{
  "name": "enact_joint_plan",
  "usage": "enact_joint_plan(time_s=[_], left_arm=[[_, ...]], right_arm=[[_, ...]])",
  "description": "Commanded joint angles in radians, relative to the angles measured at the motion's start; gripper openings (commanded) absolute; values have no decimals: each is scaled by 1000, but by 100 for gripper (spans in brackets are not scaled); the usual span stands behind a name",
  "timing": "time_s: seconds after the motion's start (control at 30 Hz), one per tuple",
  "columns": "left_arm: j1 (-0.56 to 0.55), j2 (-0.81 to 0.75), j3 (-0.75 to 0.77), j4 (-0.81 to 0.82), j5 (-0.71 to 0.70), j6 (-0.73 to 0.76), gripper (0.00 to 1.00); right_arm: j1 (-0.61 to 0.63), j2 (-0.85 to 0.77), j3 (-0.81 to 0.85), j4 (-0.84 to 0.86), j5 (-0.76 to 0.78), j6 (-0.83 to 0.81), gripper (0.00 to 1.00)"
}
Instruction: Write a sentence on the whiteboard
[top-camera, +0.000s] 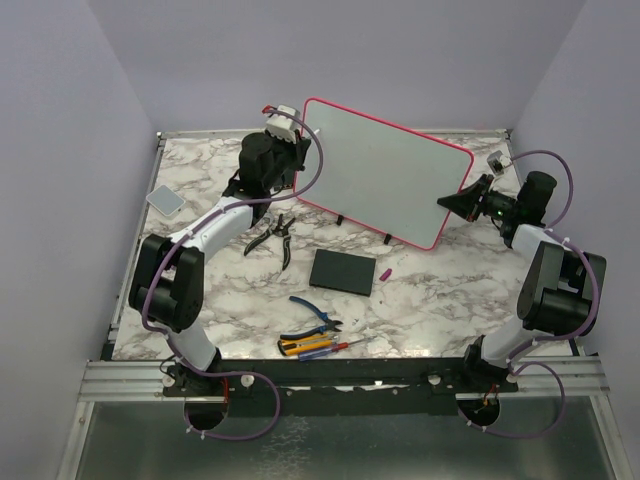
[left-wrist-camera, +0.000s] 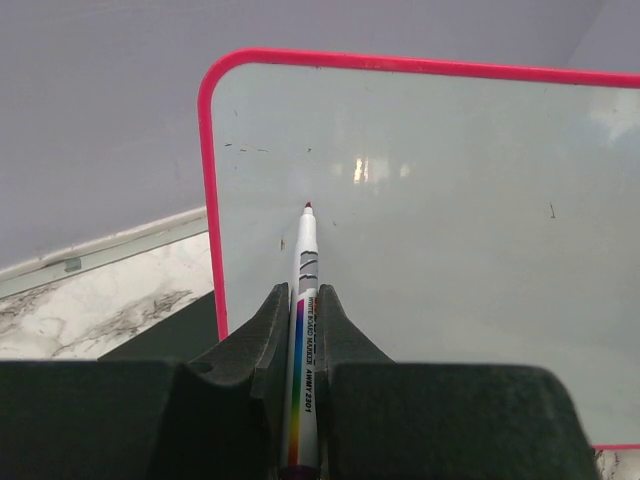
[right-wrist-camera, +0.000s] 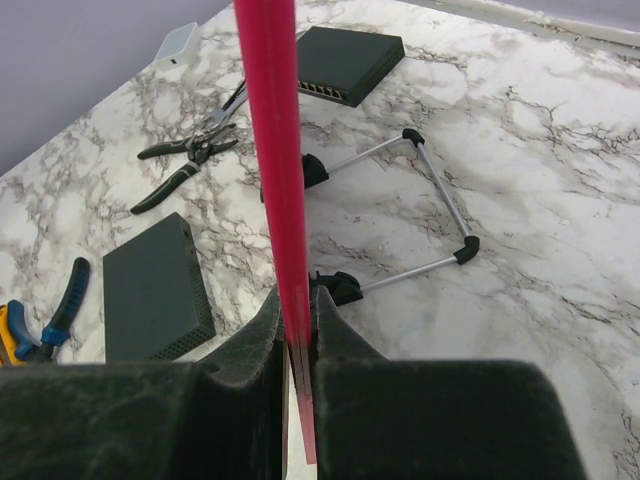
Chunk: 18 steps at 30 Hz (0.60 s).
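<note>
My left hand pinches a whiteboard marker, tip toward the whiteboard. My right hand clamps its pink frame.

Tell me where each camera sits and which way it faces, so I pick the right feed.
Top camera: above and behind the arms, looking down on the table; both arms and their bases show.
Left wrist: behind the left gripper, facing the whiteboard front; its fingers pinch a marker.
Right wrist: behind the right gripper, looking along the whiteboard's red edge toward pliers and a black box; its fingers clamp that edge.
Shared: top and right wrist both show the pliers and black box.
</note>
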Motion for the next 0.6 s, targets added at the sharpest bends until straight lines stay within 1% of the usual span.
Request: enact_joint_plan(time_s=[0.0, 0.57], left_arm=[[2, 18, 33, 28, 33, -23, 0], [-11, 34, 24, 31, 118, -18, 0]], right_arm=[[2, 29, -18, -72, 108, -43, 1], [2, 33, -15, -77, 107, -44, 1]])
